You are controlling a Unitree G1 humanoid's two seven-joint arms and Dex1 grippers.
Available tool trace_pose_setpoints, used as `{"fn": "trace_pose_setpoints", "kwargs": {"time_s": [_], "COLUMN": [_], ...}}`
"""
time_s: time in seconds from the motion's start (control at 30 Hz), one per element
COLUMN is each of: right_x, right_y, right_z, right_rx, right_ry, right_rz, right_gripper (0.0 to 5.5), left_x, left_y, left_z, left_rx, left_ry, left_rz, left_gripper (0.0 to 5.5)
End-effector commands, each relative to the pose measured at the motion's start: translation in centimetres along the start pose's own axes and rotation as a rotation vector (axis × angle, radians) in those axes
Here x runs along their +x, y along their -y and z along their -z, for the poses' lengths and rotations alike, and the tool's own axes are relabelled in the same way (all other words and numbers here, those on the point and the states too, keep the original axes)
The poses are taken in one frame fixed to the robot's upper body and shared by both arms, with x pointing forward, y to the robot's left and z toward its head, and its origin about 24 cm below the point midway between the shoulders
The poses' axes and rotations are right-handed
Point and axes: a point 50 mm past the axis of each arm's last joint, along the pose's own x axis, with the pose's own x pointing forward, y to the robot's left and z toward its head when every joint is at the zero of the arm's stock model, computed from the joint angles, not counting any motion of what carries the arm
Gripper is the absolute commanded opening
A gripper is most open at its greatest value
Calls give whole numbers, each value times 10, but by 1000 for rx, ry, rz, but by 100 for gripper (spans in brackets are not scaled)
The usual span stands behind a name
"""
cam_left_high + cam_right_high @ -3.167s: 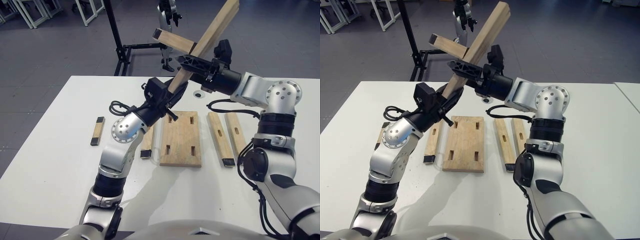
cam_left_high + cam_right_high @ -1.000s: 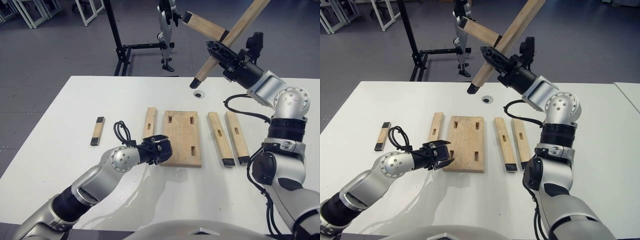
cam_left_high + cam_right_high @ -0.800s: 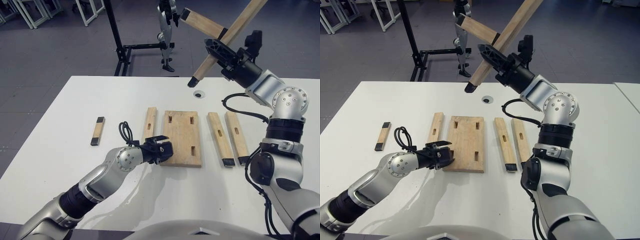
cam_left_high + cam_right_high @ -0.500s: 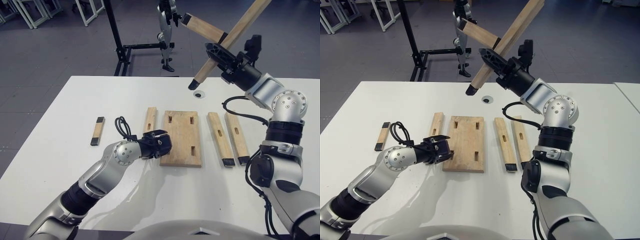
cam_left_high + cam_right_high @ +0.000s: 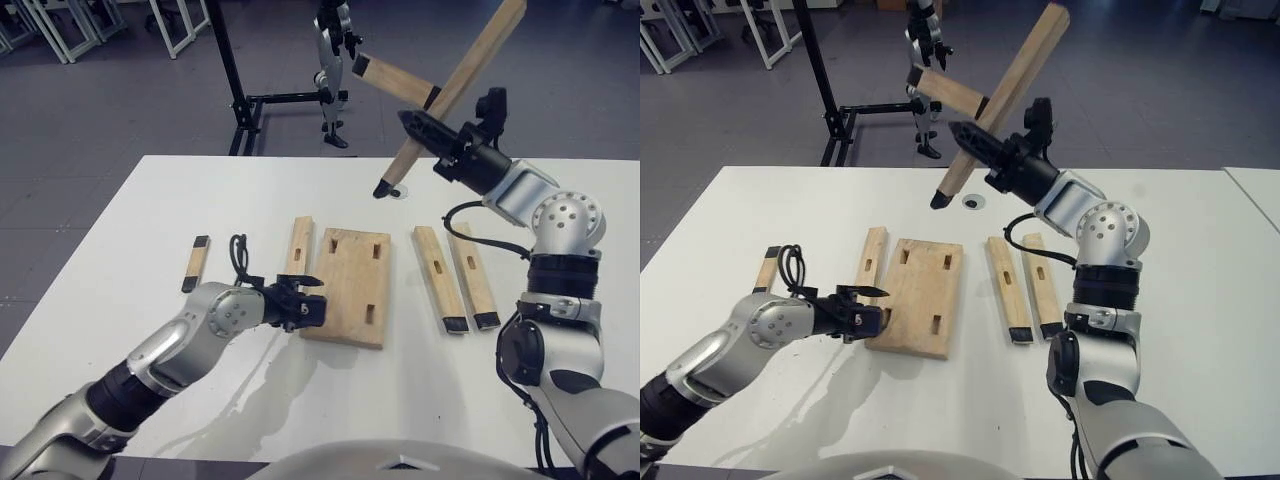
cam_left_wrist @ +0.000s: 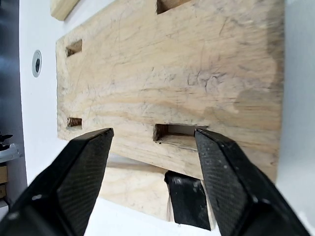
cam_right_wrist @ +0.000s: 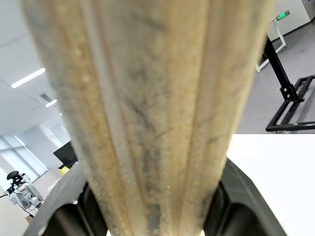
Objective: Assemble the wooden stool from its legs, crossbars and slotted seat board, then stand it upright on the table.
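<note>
No legible text, labels or numbers.

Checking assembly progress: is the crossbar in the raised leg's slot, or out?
In. The crossbar sticks sideways from the leg, held aloft by the right gripper.

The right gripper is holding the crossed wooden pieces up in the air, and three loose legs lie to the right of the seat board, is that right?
Not quite: the left eye view shows two loose legs to the right of the seat board, not three. The right gripper does hold the crossed wooden pieces up in the air.
</note>
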Motion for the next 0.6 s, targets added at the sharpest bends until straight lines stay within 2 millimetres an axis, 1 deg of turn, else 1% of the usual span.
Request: {"fn": "trace_pose_setpoints", "kwargs": {"time_s": [0.03,0.07,0.13,0.2,0.27,0.33,0.43,0.6], "right_x": [-9,-11,-13,-11,-9,-4,6,18], "right_y": [4,6,11,22,33,40,49,52], "right_z": [12,19,39,59,71,76,77,76], "right_rx": [-36,-30,-31,-57,-94,-124,-154,-173], "right_ry": [-71,-97,-174,-243,-279,-285,-260,-242], "right_rz": [-10,-18,-37,-36,-20,-12,12,-2], "right_gripper": [202,202,202,202,202,202,202,202], "left_x": [-4,-5,-2,2,5,8,9,11], "left_y": [31,27,24,23,23,23,17,13], "left_z": [60,63,65,62,59,57,58,58], "left_rx": [-27,-13,10,29,46,70,101,118], "left_ry": [-198,-195,-163,-114,-75,-53,-35,-18], "left_rz": [205,188,165,143,132,126,120,114], "left_gripper": [307,307,307,307,307,307,307,307]}}
